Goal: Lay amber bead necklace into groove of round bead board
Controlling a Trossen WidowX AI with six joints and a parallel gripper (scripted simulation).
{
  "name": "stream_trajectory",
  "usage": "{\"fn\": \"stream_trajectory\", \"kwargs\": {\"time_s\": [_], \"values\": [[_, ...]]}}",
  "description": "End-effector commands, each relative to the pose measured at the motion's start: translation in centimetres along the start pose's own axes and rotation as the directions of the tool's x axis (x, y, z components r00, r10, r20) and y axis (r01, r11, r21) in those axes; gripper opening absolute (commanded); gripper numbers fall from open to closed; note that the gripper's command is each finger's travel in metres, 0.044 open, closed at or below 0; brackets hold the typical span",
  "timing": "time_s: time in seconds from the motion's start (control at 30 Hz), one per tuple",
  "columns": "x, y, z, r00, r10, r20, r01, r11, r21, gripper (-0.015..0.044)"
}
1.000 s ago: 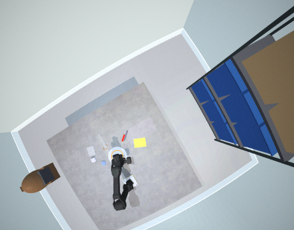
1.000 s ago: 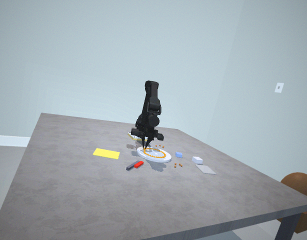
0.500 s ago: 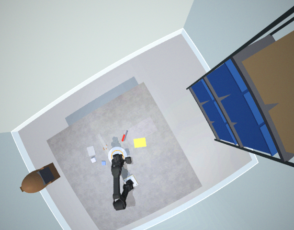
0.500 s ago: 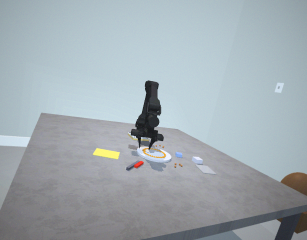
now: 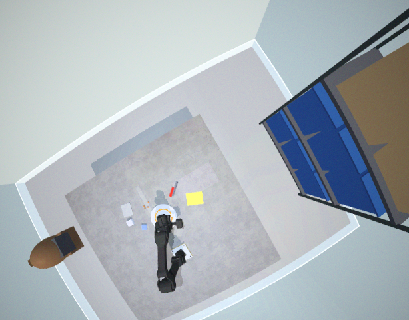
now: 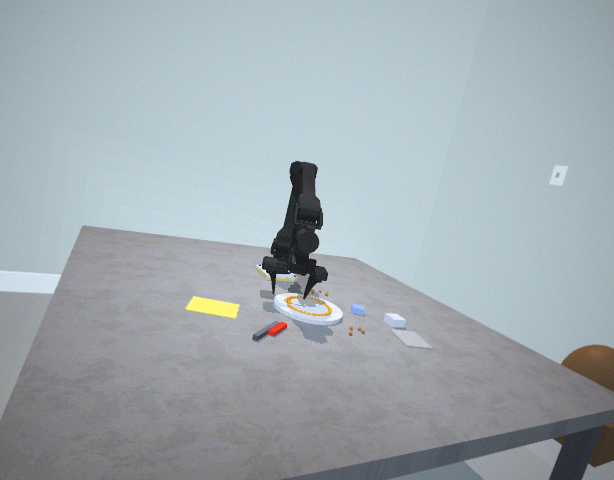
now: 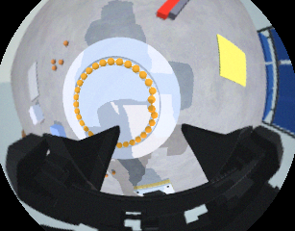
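The amber bead necklace (image 5: 162, 209) (image 6: 312, 314) (image 7: 148, 82) lies as a ring on the round white bead board (image 5: 152, 216) (image 6: 317, 321) (image 7: 171, 96). In the wrist view its left side follows the groove. On the right the beads bend slightly inward, and a thin groove line shows outside them. The lower left beads are partly hidden by a finger. My gripper (image 6: 289, 295) (image 7: 151, 127) is open with nothing between its fingers, low at the board's arm-side edge. In the wrist view the left fingertip overlaps the board and the right one shows beyond its rim.
Around the board are a yellow sheet (image 5: 194, 198) (image 6: 212, 306) (image 7: 232, 60), a red and dark grey piece (image 6: 270, 330), a blue block (image 5: 144, 227) (image 6: 357, 309), a white block (image 6: 394, 320), a grey card (image 6: 411, 338) and several loose beads. A white-and-yellow box (image 5: 186, 249) is near the arm.
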State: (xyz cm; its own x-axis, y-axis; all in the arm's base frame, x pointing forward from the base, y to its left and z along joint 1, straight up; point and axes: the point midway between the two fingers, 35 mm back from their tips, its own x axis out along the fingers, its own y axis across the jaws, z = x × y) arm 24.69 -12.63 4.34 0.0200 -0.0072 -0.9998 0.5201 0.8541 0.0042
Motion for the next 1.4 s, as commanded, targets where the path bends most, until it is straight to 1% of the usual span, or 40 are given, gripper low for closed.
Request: {"fn": "stream_trajectory", "kwargs": {"time_s": [0.0,0.37,0.43,0.6,0.77,1.0,1.03,1.37], "values": [[-0.1,-0.1,0.0,1.000,-0.004,0.003,0.004,1.000,-0.001,0.0440],[-0.1,-0.1,0.0,1.000,-0.004,0.003,0.004,1.000,-0.001,0.0440],[-0.6,0.0,0.4,1.000,-0.004,0.004,0.004,1.000,-0.029,0.0387],[-3.3,0.0,2.5,1.000,-0.004,0.006,0.005,0.979,-0.205,0.0256],[-3.4,0.0,2.6,1.000,-0.004,0.006,0.005,0.977,-0.212,0.0125],[-1.8,0.0,2.6,1.000,-0.004,0.006,0.005,0.977,-0.212,0.0120],[-2.7,0.1,2.7,1.000,0.001,0.014,0.002,0.979,-0.206,0.0120],[-1.5,0.1,2.7,1.000,-0.001,0.011,0.003,0.978,-0.208,0.0120]]}}
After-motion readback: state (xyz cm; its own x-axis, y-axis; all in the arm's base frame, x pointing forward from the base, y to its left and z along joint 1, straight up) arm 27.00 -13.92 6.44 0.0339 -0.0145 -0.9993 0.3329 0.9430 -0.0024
